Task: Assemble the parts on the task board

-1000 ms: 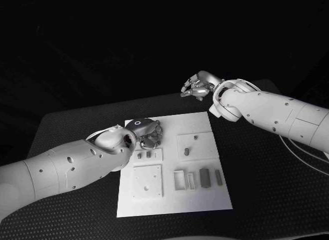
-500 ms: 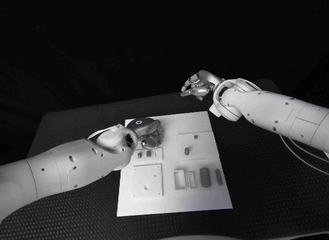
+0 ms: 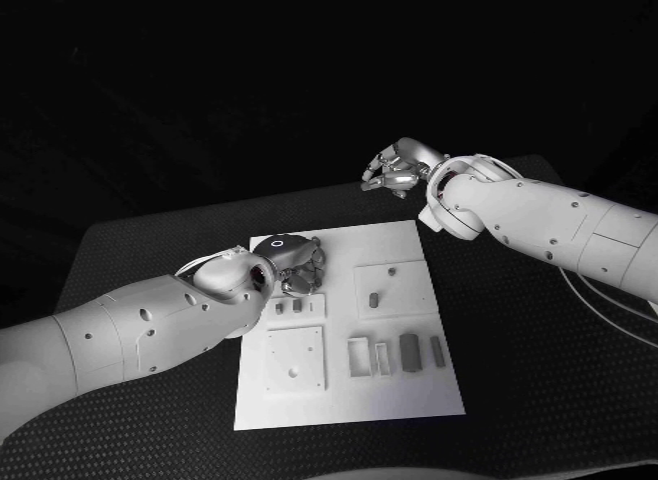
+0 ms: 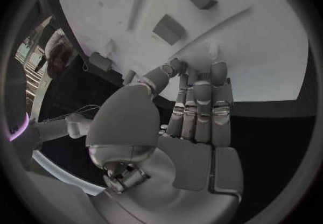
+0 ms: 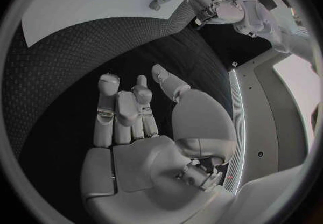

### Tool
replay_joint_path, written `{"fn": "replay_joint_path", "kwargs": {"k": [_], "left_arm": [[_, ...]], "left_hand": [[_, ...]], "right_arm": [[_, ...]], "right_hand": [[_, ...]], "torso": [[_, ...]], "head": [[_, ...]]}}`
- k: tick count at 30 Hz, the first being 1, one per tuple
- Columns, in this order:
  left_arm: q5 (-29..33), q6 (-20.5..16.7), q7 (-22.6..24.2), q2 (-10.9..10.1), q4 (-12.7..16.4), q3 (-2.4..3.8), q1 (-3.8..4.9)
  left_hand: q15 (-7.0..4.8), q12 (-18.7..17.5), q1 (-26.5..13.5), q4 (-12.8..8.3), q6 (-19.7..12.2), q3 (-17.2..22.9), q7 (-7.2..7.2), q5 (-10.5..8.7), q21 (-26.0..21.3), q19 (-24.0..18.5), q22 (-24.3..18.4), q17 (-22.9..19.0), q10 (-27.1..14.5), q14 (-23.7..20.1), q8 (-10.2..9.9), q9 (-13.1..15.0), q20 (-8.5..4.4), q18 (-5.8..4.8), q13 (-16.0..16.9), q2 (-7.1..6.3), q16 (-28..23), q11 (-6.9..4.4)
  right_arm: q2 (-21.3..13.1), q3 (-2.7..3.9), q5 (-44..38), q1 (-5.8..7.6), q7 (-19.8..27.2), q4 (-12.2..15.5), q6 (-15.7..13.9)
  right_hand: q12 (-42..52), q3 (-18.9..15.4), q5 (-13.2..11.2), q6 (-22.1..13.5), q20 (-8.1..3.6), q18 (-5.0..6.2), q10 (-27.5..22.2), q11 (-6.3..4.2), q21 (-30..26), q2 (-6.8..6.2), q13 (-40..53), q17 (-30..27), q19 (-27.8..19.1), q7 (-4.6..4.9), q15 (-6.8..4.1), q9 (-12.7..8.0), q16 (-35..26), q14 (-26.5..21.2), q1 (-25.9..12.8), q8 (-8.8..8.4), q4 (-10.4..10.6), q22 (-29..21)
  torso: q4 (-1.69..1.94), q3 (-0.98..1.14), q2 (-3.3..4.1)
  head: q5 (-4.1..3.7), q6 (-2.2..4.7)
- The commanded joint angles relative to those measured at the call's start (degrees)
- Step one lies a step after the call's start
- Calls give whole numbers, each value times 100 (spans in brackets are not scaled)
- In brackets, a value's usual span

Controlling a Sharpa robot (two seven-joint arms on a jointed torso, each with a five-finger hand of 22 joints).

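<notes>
**Shiny hands, dull board**

The worktop (image 3: 531, 330) is black and looks rough, with a tiny dotted pattern like a woven mat. It does not shine.

The board (image 3: 416, 395) is white, flat and smooth. It looks like dull plastic, with no gleam.

The parts (image 3: 410, 352) are small grey blocks with a matt skin.

The left hand (image 3: 298, 266) looks like silver metal. Its fingers (image 4: 202, 111) are smooth and softly glossy, and the round part by the thumb gleams.

The right hand (image 3: 398, 168) has the same silver, shiny look.

Both arms (image 3: 560, 225) are covered in smooth white shells, like hard plastic, with a soft sheen.
</notes>
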Motion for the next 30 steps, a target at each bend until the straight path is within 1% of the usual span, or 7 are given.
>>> {"fn": "replay_joint_path", "kwargs": {"k": [1,7,13,16,22,30], "left_arm": [[-63,161,-13,34,-13,0,-15],[-73,115,-9,70,-49,0,-64],[-73,74,8,83,-55,1,-68],[-73,85,4,76,-45,2,-68],[-72,110,5,76,-44,2,-68],[-74,153,12,82,-39,2,-68]], "left_hand": [[-6,24,17,-4,51,-21,-6,12,19,39,133,-7,49,33,33,6,-2,460,8,41,27,10],[-10,24,22,-3,52,-19,-6,15,24,44,133,-10,55,36,36,3,-6,460,11,49,34,7],[-15,26,22,3,48,-16,-5,18,33,54,133,-15,71,43,39,-3,-10,459,18,60,46,1],[-19,28,22,4,46,-16,-4,18,39,62,133,-18,81,50,40,-6,-14,459,23,61,54,-3],[-34,39,22,8,53,-14,-7,18,61,88,133,-26,124,71,54,-14,-27,459,42,76,81,-19],[-96,94,37,8,156,-3,-57,22,126,156,136,-41,279,138,136,-15,-72,454,117,132,158,-83]], "right_arm": [[8,2,2,-1,49,4,56],[9,2,2,-1,50,4,55],[12,2,2,-1,51,2,58],[0,2,2,-1,49,14,56],[7,2,2,-1,51,13,58],[10,2,2,-1,49,15,58]], "right_hand": [[4,1,-19,0,-27,155,2,-2,-31,14,-10,9,5,41,-31,6,-34,-9,-44,-21,6,112],[4,1,-19,2,-27,155,2,-2,-31,15,-10,9,5,40,-31,7,-34,-8,-45,-21,6,112],[4,0,-19,3,-27,155,3,-2,-31,16,-10,9,5,40,-31,8,-34,-8,-46,-21,6,112],[4,0,-19,3,-27,155,3,-2,-31,16,-10,9,5,40,-31,8,-35,-8,-46,-21,6,112],[5,0,-19,5,-27,155,3,-3,-32,16,-10,10,5,40,-31,9,-35,-8,-46,-21,5,112],[5,0,-19,6,-27,155,3,-3,-32,16,-10,10,5,40,-32,10,-35,-8,-47,-21,5,112]], "torso": [[117,-2,-2],[115,0,0],[114,0,-1],[120,2,0],[119,1,-4],[116,0,-3]], "head": [[-3,-5],[-5,-5],[-15,-1],[-20,-7],[-23,-7],[-30,-11]]}}
